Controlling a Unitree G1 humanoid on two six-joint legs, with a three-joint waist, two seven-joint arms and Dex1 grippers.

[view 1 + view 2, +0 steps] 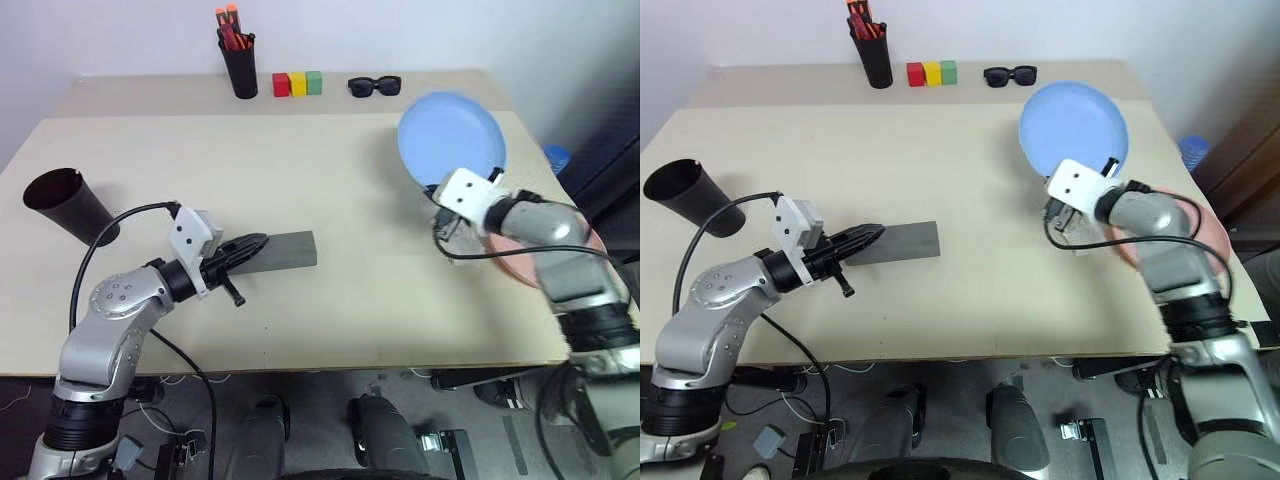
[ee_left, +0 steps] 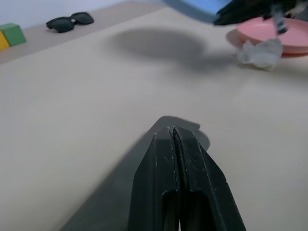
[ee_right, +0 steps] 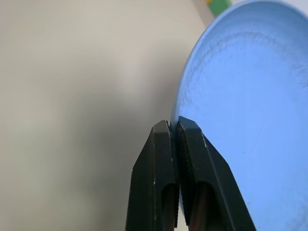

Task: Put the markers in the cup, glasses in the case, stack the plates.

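Your right gripper [image 3: 175, 126] has its jaws pinched tight on the rim of the light blue plate [image 1: 450, 135], which is tilted up off the table [image 1: 330, 220] at about 2 o'clock in the head view. The pink plate [image 1: 520, 262] lies flat at roughly 3 o'clock, partly hidden under your right forearm, with a crumpled clear scrap [image 2: 262, 52] just beside it.

Your left gripper [image 1: 255, 243] has its jaws pressed fully together, holding nothing; its tips sit over the near end of the grey case [image 1: 290, 250], which lies closed a little left of centre, about 8 o'clock. You cannot tell whether the tips touch the case.

The dark cup [image 1: 68, 205] stands upright at 9 o'clock, mouth facing up.

Along the far edge, 12 o'clock: black pen holder [image 1: 239, 66] with orange-capped markers, red, yellow and green blocks [image 1: 298, 83], then black sunglasses [image 1: 375, 86].
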